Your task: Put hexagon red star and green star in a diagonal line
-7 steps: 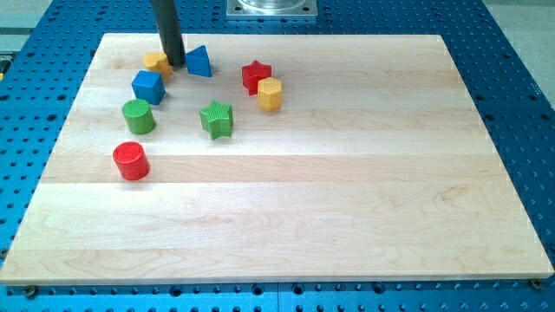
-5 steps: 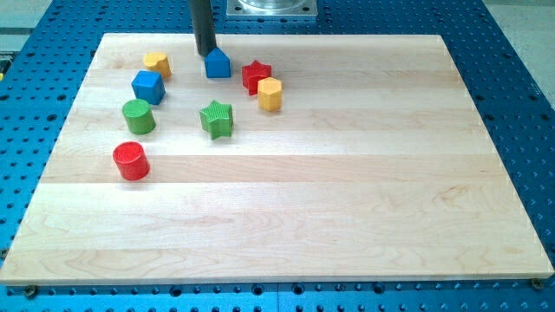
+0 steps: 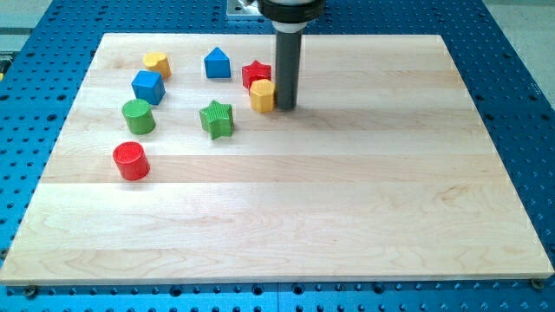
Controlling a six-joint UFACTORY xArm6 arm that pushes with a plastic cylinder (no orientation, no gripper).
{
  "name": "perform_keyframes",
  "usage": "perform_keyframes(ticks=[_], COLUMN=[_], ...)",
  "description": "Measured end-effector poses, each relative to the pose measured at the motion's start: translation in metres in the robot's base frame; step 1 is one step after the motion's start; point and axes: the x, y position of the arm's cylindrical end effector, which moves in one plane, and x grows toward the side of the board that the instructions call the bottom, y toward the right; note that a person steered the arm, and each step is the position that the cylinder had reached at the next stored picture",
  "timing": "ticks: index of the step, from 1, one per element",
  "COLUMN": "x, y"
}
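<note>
The yellow hexagon (image 3: 262, 96) lies at the upper middle of the wooden board (image 3: 364, 199), just below the red star (image 3: 255, 74) and touching it or nearly so. The green star (image 3: 217, 119) lies lower left of the hexagon, a short gap away. My tip (image 3: 285, 107) rests on the board right against the hexagon's right side. The dark rod rises straight up from there to the view's top.
A blue house-shaped block (image 3: 217, 63) sits left of the red star. A small yellow block (image 3: 157, 62), a blue cube (image 3: 148, 87), a green cylinder (image 3: 138, 115) and a red cylinder (image 3: 131, 160) stand in a column at the left.
My tip has swept right from the yellow block at upper left, nudged the blue house block right, and ended against the hexagon's right side. The hexagon has shifted slightly left.
</note>
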Motion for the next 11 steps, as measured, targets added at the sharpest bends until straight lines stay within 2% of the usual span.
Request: perform_keyframes(ticks=[2, 4, 5, 8, 9, 10, 11], x=[-0.008, -0.016, -0.034, -0.063, -0.002, 0.030, 0.036], y=[-0.009, -0.055, -0.017, -0.004, -0.004, -0.040, -0.094])
